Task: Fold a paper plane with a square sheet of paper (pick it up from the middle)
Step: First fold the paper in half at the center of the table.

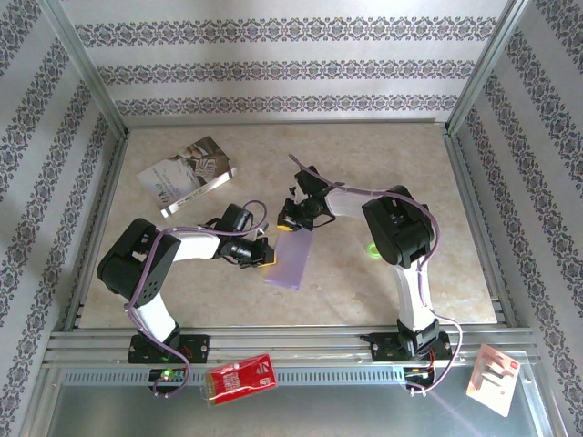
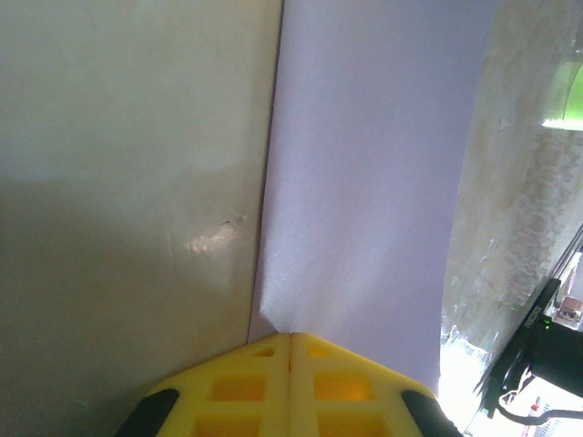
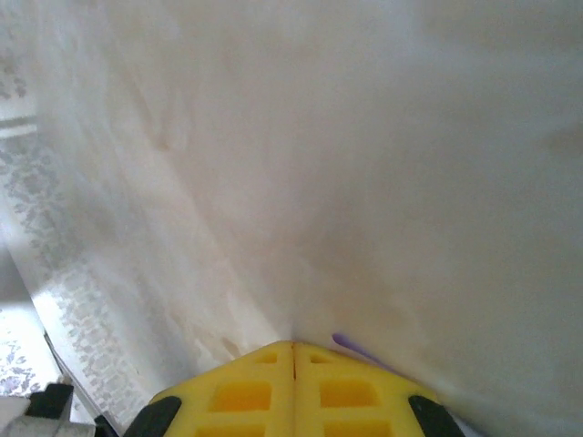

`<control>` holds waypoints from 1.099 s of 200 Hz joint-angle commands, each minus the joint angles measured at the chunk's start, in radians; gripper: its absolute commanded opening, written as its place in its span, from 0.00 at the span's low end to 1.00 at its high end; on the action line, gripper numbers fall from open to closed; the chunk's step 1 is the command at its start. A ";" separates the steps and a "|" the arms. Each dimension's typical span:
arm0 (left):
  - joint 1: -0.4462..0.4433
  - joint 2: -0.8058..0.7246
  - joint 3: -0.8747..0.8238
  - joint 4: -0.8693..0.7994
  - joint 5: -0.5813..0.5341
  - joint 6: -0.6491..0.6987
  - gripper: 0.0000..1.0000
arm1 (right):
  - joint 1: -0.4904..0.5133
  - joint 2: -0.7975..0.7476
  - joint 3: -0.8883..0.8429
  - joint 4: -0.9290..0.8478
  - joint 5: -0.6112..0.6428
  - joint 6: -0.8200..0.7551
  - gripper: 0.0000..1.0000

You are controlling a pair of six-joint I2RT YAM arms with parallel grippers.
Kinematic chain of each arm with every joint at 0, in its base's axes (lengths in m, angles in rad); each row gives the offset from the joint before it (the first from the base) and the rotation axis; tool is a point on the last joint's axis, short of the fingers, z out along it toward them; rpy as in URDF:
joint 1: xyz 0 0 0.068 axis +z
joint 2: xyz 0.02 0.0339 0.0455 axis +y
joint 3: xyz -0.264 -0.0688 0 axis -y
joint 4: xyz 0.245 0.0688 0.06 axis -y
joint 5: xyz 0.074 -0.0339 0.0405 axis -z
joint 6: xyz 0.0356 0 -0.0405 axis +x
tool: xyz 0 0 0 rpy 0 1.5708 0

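**Operator:** Report the left jaws.

**Technician:** Pressed together. In the left wrist view the yellow fingers [image 2: 351, 369] meet along a closed seam. The near edge of the thin pale lilac sheet of paper [image 2: 373, 182] enters at their tips and puckers there, so the left jaws are pinching the sheet.

**Operator:** And the right jaws?

**Technician:** Also pressed together. In the right wrist view the yellow fingers [image 3: 246, 373] show no gap. A lilac sliver of the sheet [image 3: 347, 344] lies just beside their tips. I cannot tell whether it is clamped between them.

**Operator:** Where is the sheet?

**Technician:** In the top view the pale lilac sheet of paper [image 1: 291, 262] is a narrow oblong near the middle of the beige stone-patterned counter [image 1: 383, 164]. It sits between the left arm [image 1: 173, 250] and the right arm [image 1: 401, 228]. The left jaws meet its left long edge and the right jaws sit at its far end. I cannot tell whether it lies flat or is raised.

**Operator:** What lies further out?

**Technician:**
- A grey-white printed booklet [image 1: 187, 175] lies at the far left of the counter, well apart from the sheet.
- A small green spot [image 1: 373, 248] sits on the counter beside the right arm.
- A red packet [image 1: 241, 376] rests on the metal rail near the left arm's base.
- A pink-and-white card packet [image 1: 495, 375] lies at the near right.
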 commanded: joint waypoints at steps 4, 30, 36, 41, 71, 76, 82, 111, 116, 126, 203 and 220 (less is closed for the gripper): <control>-0.010 0.082 -0.069 -0.238 -0.122 0.038 0.00 | -0.095 0.057 0.041 0.036 0.271 0.023 0.00; -0.010 0.080 -0.067 -0.232 -0.121 0.031 0.00 | -0.114 0.081 0.101 0.015 0.270 0.027 0.00; -0.010 0.080 -0.068 -0.230 -0.123 0.030 0.00 | -0.116 0.080 0.107 0.020 0.264 0.031 0.00; -0.010 0.079 -0.065 -0.231 -0.122 0.030 0.00 | -0.119 0.077 0.110 0.029 0.257 0.032 0.00; -0.012 0.078 -0.057 -0.221 -0.121 0.016 0.00 | -0.124 -0.012 0.090 0.047 0.224 -0.003 0.00; -0.013 0.076 -0.055 -0.219 -0.122 0.014 0.00 | -0.124 -0.035 0.074 0.053 0.219 -0.012 0.00; -0.015 0.075 -0.054 -0.216 -0.122 0.010 0.00 | -0.121 -0.067 0.053 0.057 0.213 -0.020 0.00; -0.017 0.076 -0.047 -0.217 -0.128 0.004 0.00 | -0.081 -0.192 -0.069 0.074 0.174 -0.051 0.00; -0.018 0.075 -0.046 -0.216 -0.128 0.003 0.00 | -0.069 -0.206 -0.089 0.075 0.174 -0.053 0.00; -0.017 0.075 -0.045 -0.216 -0.128 0.001 0.00 | -0.047 -0.231 -0.131 0.080 0.178 -0.049 0.00; -0.019 0.072 -0.040 -0.213 -0.126 -0.007 0.00 | 0.092 -0.201 -0.240 0.194 0.134 0.042 0.00; -0.019 0.071 -0.037 -0.217 -0.125 -0.003 0.00 | 0.109 -0.172 -0.248 0.211 0.129 0.053 0.00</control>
